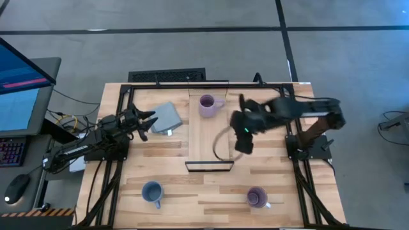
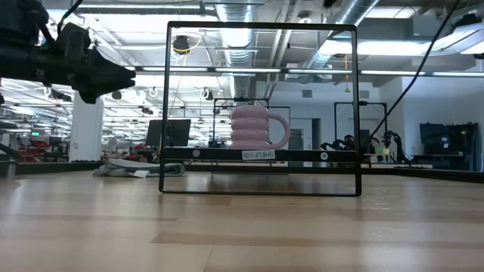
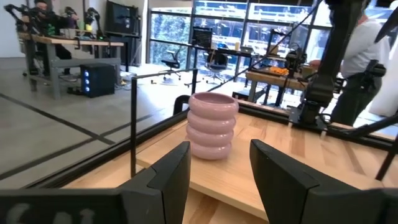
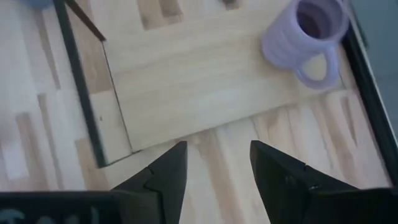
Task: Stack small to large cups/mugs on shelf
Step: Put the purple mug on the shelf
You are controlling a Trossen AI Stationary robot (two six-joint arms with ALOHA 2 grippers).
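Right gripper [image 1: 243,142] is hovering open and empty beside the shelf [image 1: 206,137], where one lavender mug [image 1: 208,105] is sitting at its far end, leaving stacking room. Blue mug [image 1: 152,191] and second lavender mug [image 1: 256,197] are waiting near the tabletop's front edge. Left gripper [image 1: 146,125] is idling open by the cloth [image 1: 167,117].

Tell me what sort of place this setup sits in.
Probably a robotics lab or workshop in an open industrial office. The low view shows exposed ceiling ducts; the left wrist view shows workbenches with equipment and office chairs; a monitor and keyboard flank the table.
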